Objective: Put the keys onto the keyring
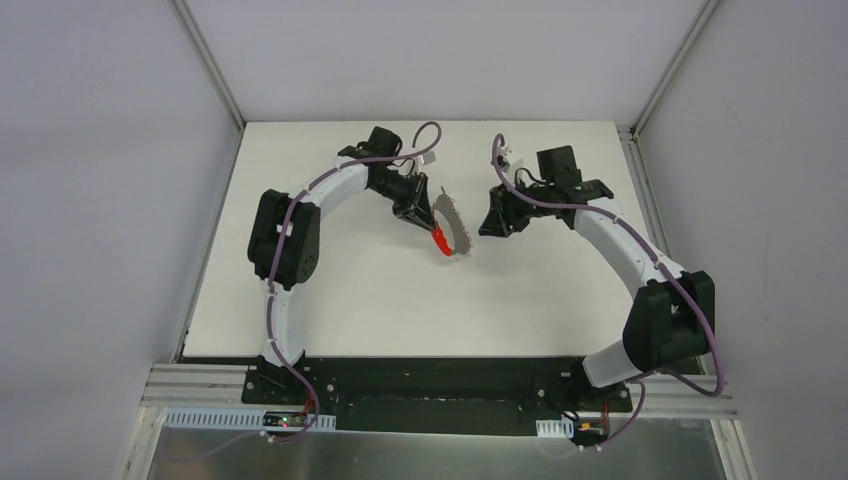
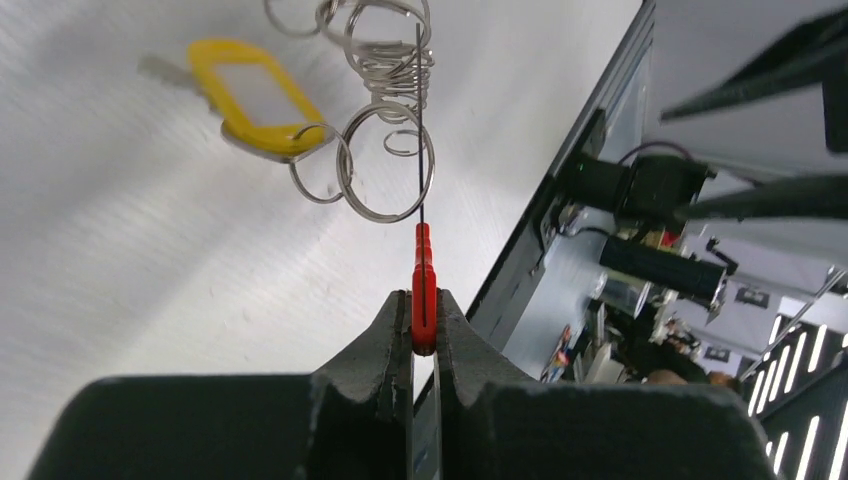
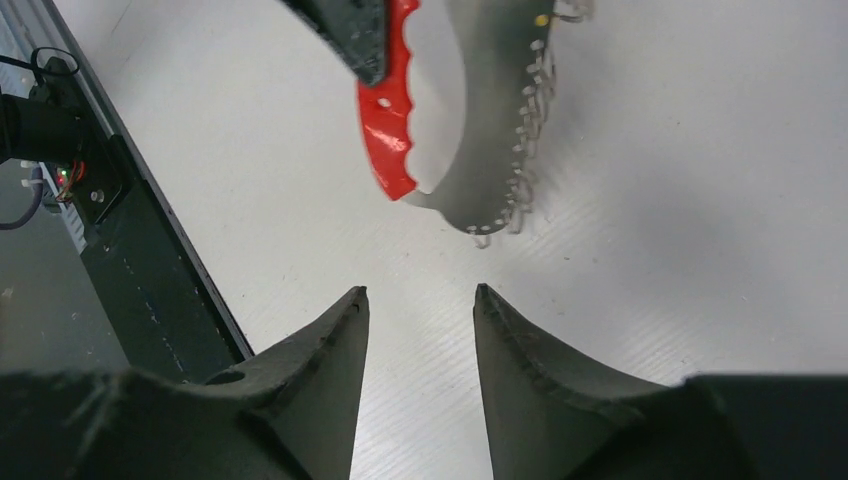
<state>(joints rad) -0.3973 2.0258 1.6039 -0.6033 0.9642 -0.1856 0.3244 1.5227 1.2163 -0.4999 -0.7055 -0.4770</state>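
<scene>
**Holding on the left, open and empty on the right**

Clamped tight in the left end effector [image 2: 424, 310]: the red band [image 2: 424, 262] of the keyring [image 1: 450, 228], seen edge-on from that wrist, with wire loops [image 2: 385, 150] and a yellow tag [image 2: 250, 95] hanging beyond. Held up over mid-desk [image 1: 400, 310]; cannot tell whether the lowest loops touch it.

Just to the right, apart from it: the right end effector [image 3: 418, 300], parted roughly halfway and gripping nothing. Straight ahead from those fingertips to the crescent's near tip, red band to the left, loop edge to the right. Long axis roughly in line with the approach, near to far in the overhead view. Free and close by: the right arm only.

No loose key made out in any view; probably already hanging on the keyring.
</scene>
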